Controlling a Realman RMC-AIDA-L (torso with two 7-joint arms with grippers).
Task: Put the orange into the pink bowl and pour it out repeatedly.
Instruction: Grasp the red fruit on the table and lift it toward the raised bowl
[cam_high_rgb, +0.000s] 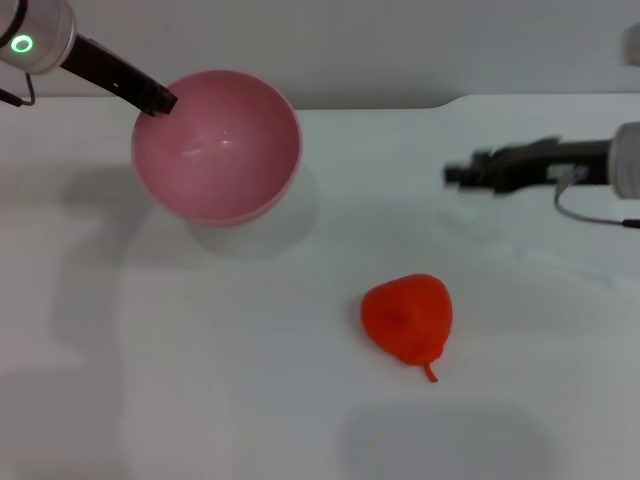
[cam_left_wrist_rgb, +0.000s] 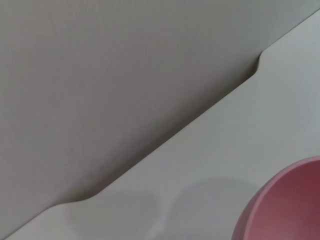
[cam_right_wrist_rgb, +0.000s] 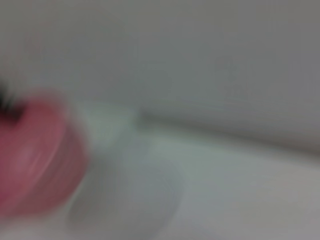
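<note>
Orange is lying loose on the white table in the head view, near the middle and a little to the robot's right, with its thin stem pointing toward the robot. The pink bowl is sitting empty, tilted so its mouth is facing the camera, well apart from the fruit on the robot's left and farther back. The left gripper is pinching the bowl's rim on its left far edge, fingers closed on it. The right gripper is hovering above the table to the right, pointing leftward, with the fruit lying nearer the robot than it and slightly to the left; whether its fingers are parted I cannot tell. That arm is looking like the nearer one for a pick, reaching down and back toward the body.

From the left wrist, only a curved slice of the bowl is showing over the table; no fruit appears.

From the right wrist, the view is smearing; the bowl is reading as a pink mass, and the fruit is not appearing.
</note>
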